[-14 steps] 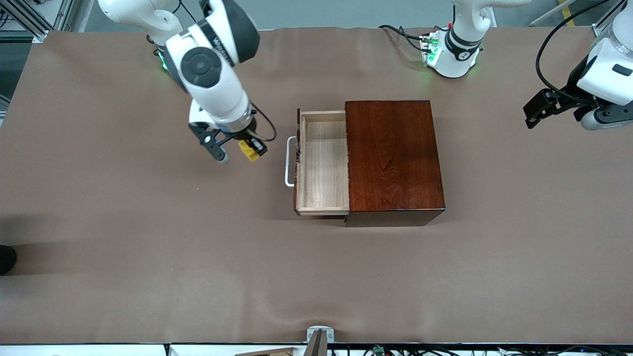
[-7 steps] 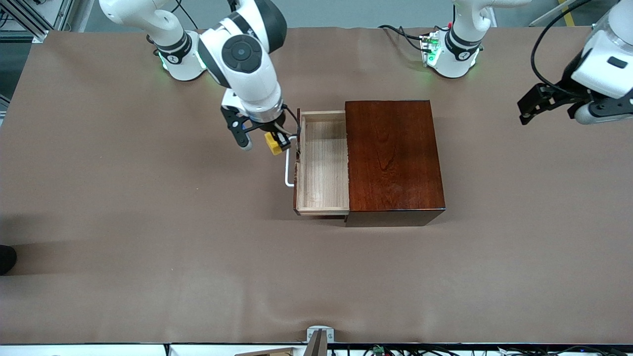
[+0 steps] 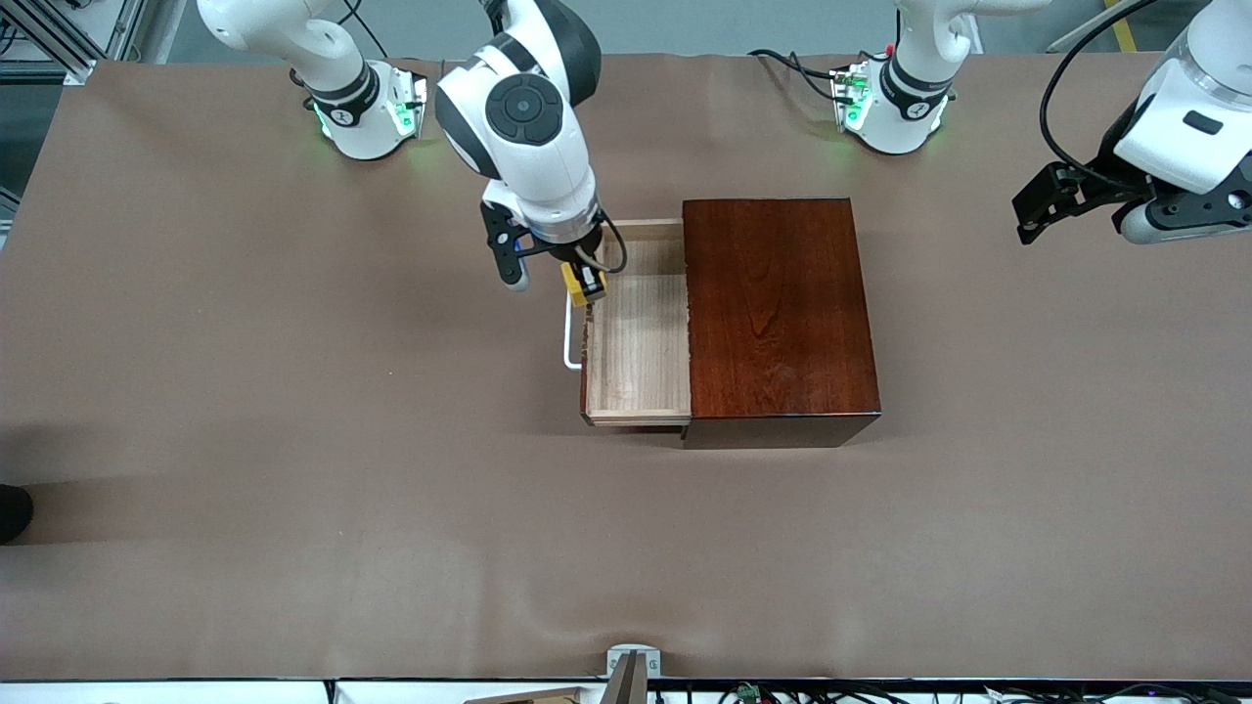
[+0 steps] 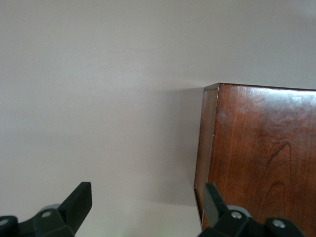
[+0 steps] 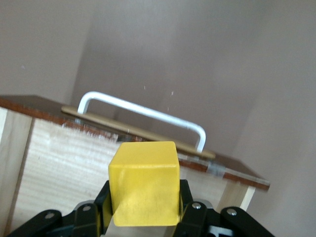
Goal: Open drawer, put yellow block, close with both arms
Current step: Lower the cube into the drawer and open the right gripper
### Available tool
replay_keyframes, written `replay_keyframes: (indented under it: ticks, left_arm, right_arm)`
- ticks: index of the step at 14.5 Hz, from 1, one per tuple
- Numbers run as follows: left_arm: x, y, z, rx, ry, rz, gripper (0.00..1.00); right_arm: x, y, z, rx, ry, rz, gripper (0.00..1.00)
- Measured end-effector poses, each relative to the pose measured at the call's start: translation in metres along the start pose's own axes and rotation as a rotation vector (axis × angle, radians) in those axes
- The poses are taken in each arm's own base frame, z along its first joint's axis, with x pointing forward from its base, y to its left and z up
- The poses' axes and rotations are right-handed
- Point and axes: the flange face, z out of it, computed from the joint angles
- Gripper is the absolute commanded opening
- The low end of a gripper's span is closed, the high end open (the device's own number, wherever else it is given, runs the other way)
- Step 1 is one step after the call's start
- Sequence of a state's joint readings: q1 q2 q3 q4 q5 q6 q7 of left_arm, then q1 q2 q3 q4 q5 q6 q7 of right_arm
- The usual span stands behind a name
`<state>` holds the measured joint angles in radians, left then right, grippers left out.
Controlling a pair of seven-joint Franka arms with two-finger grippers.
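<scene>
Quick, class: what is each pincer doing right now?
Right pincer: closed on the yellow block, over the open drawer.
Left pincer: open, empty, beside the wooden box.

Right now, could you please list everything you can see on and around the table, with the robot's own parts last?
table: one, brown covering, under everything.
wooden box: one, glossy dark reddish-brown, mid-table, between the two bases' ends.
drawer: one, pale wood lining, pulled out of the box toward the right arm's end, nothing lying in it.
handle: one, white bar, on the drawer front.
yellow block: one, bright yellow, held in the air over the drawer's front edge.
right claw: one, black, shut on the yellow block, over the drawer front.
left claw: one, black, open, waiting in the air over the left arm's end of the table.
bases: two, white with green lights, along the table edge farthest from the front camera.
</scene>
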<state>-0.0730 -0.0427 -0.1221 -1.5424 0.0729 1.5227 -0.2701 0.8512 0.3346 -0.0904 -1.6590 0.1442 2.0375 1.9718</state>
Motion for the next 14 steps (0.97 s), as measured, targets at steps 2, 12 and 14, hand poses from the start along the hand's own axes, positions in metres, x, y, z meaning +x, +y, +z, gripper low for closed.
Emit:
replay_keyframes:
  ticks: [2,12,14]
  left_arm:
    - [0.000,0.000,0.000,0.000,0.000,0.000,1.00]
    - [-0.001,0.005,0.001,0.000,-0.003,0.010,1.00]
    - [-0.002,0.005,0.001,0.000,-0.003,0.010,1.00]
  right_arm:
    - [-0.008,-0.001,0.003,-0.001,-0.010,0.026,0.15]
    - [-0.035,-0.005,0.062,0.011,-0.028,0.102,0.16]
    - [-0.034,-0.006,0.074,0.002,-0.020,0.105,0.18]
